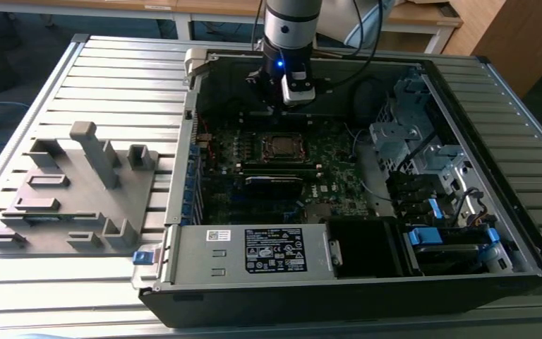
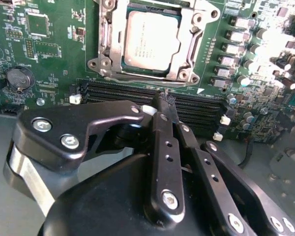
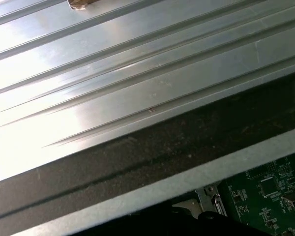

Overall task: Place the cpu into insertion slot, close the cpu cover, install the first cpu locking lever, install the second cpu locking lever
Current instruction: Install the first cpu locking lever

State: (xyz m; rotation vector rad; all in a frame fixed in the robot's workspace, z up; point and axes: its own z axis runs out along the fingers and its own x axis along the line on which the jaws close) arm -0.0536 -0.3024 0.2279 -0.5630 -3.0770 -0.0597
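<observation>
Cpu (image 2: pixel 151 42) silver-grey, square, seated in insertion slot (image 2: pixel 109 46).

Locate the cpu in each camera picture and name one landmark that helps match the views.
Exterior view: the cpu sits in its socket at the middle of the green motherboard, just below the gripper.
Second wrist view: the cpu lies in the silvery socket frame, above the long black memory slots.
First wrist view: the cpu is not in it; a corner of the board appears.
Shared landmark: the green motherboard.
</observation>
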